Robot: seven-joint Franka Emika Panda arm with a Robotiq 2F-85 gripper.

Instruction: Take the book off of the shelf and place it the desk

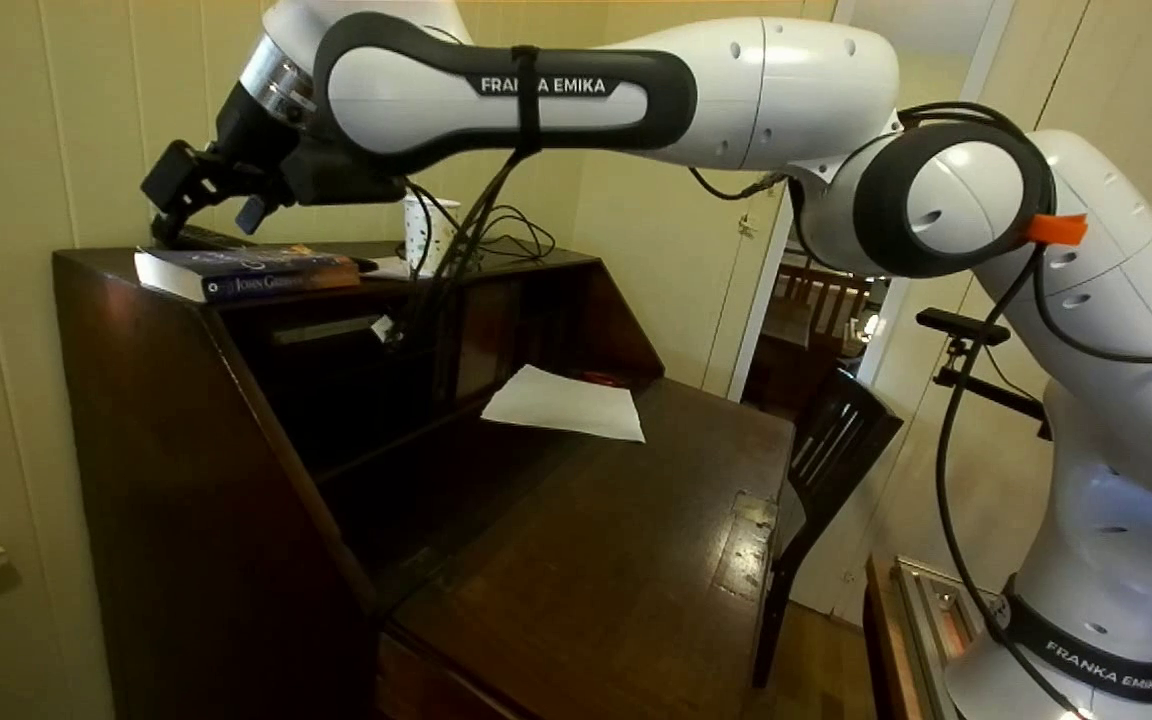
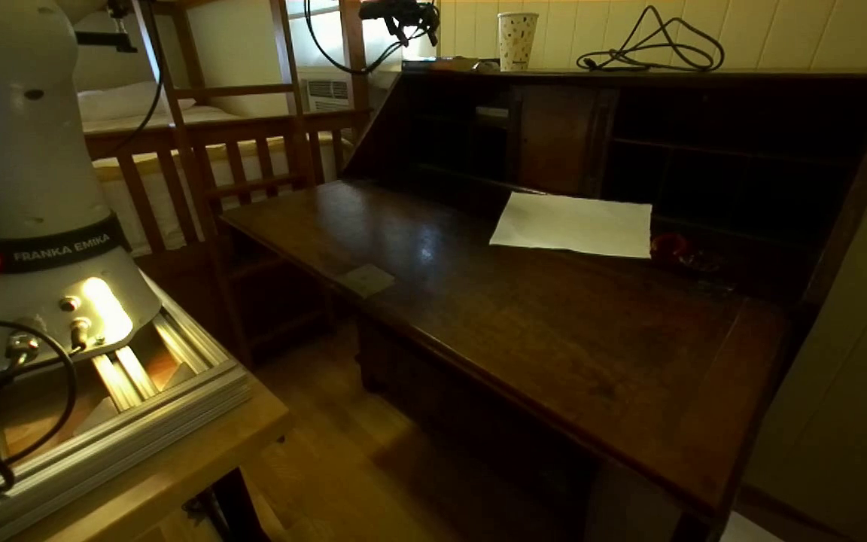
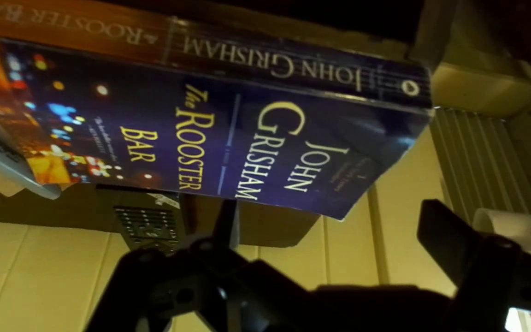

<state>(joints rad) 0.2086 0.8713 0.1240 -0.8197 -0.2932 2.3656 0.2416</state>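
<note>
The book (image 1: 266, 268), with a dark bluish-purple cover, lies flat on the shelf (image 1: 96, 264), near one end. In an exterior view the book (image 2: 448, 65) shows as a thin strip on the shelf's edge. In the wrist view the book (image 3: 228, 138) fills the upper part, its spine facing the top. My gripper (image 1: 208, 220) is open and empty, above and behind the book. In the wrist view the gripper's fingers (image 3: 330, 217) stand wide apart; one fingertip is by the book's lower edge, contact unclear. The desk (image 1: 596, 540) is the wide surface below, also seen in an exterior view (image 2: 524, 301).
A white paper sheet (image 1: 566, 405) lies on the desk, with a red object (image 2: 670, 247) beside it. A patterned cup (image 2: 516, 41) and a looped cable (image 2: 652, 53) are on the shelf. A black remote (image 3: 148, 219) lies behind the book. A chair (image 1: 841, 435) stands beyond the desk.
</note>
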